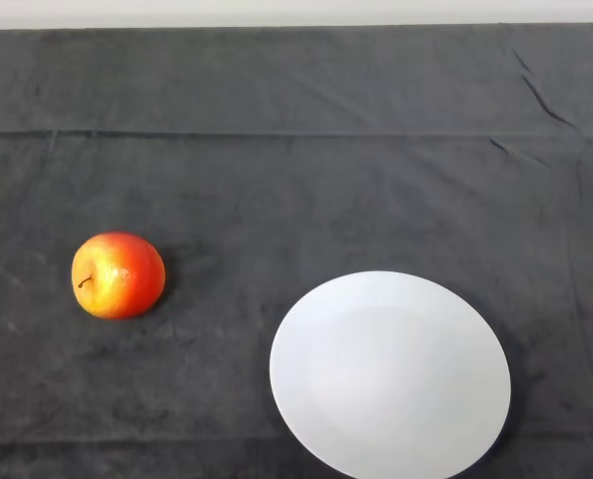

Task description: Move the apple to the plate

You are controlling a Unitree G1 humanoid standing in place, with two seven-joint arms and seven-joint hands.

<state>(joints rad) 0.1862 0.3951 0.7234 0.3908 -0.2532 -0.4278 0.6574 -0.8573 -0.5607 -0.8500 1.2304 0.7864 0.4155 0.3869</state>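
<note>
A red and yellow apple (118, 274) lies on the dark cloth at the left of the head view, its stem end turned toward the left. A white round plate (389, 375) sits on the cloth at the lower right, with nothing on it. A stretch of bare cloth separates the apple from the plate's left rim.
The dark cloth (296, 180) covers the whole table, with a few folds and creases across the back. A pale strip (296, 12) runs beyond the table's far edge at the top.
</note>
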